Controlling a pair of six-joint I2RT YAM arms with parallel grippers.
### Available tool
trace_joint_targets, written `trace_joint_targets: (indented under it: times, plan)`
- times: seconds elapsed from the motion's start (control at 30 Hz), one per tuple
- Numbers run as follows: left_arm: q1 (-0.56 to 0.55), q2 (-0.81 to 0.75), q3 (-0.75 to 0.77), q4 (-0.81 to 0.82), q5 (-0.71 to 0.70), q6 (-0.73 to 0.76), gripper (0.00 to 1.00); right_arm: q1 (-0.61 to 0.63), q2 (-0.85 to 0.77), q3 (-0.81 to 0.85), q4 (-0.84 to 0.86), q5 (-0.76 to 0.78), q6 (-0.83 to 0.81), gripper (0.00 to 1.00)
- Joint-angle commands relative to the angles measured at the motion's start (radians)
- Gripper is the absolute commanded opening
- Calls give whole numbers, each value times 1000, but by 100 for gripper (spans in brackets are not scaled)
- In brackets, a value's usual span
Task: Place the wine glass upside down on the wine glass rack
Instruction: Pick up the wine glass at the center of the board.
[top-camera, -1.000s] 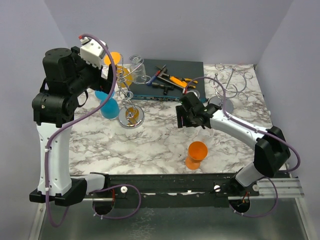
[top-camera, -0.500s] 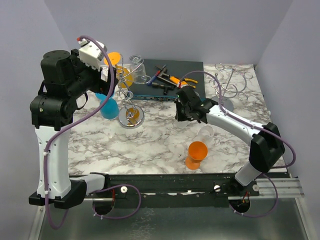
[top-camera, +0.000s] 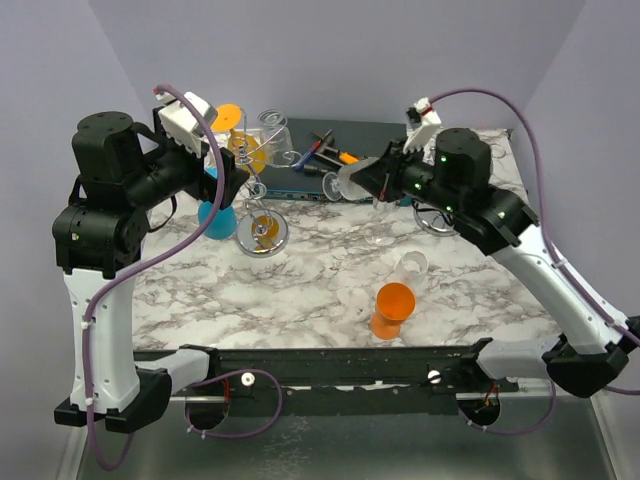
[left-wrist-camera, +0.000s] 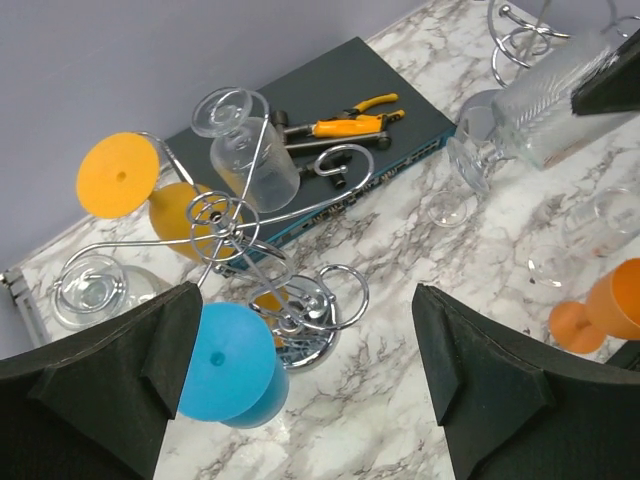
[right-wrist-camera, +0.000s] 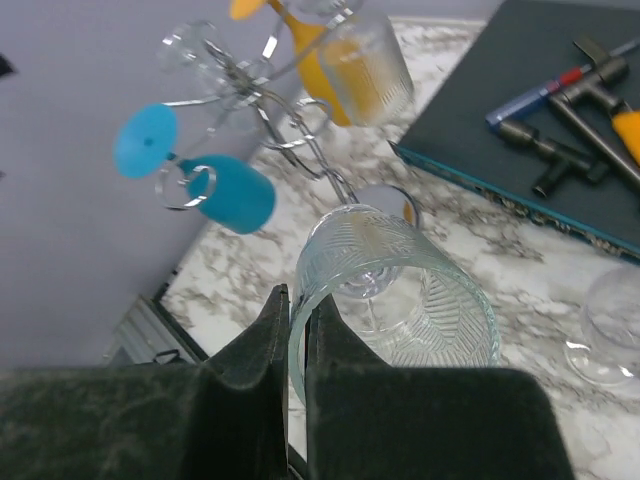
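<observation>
1. from above: the right end effector (top-camera: 385, 180) is squeezed shut on the rim of the clear ribbed wine glass (top-camera: 352, 180). the glass is up in the air over the marble counter (top-camera: 300, 280), lying on its side. the silver wire rack with curly loops (top-camera: 262, 205) is off to its left, with a gap between them. the left end effector (top-camera: 215, 170) is just beside that rack, with its fingers wide apart and nothing in them.
2. left wrist: the glass is at the top right. its flat foot points toward the rack and its open mouth is at the far end, in the black fingers. an orange glass (left-wrist-camera: 185, 215) and a blue glass (left-wrist-camera: 228, 360) hang on the rack.
3. right wrist: the two fingers pinch the thin rim. looking through the bowl, the stem runs away from the end effector, toward the rack. i think the right arm must carry the glass left, foot first, to the open left end effector, which then hangs it in a free loop. the left arm is nearer the rack but holds nothing.
</observation>
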Motion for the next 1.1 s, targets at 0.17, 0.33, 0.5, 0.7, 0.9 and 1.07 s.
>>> trace_joint_targets:
  times: [0.17,0.33,0.5,0.7,0.9,1.07]
  plan:
    - [0,48,-27,-5,250,-70,85,3,-12,80,275,-248,97,0]
    - [-13,86,4,-18,293,-84,84,3,43,104,396,-281,126,0]
    - [-35,123,2,-17,309,-114,83,3,73,95,498,-301,160,0]
    - [-71,159,6,3,276,-109,82,3,101,75,608,-345,217,0]
    - [-77,204,48,38,243,-136,79,3,116,47,659,-375,258,0]
    - [-80,227,75,46,225,-143,66,3,112,10,717,-399,297,0]
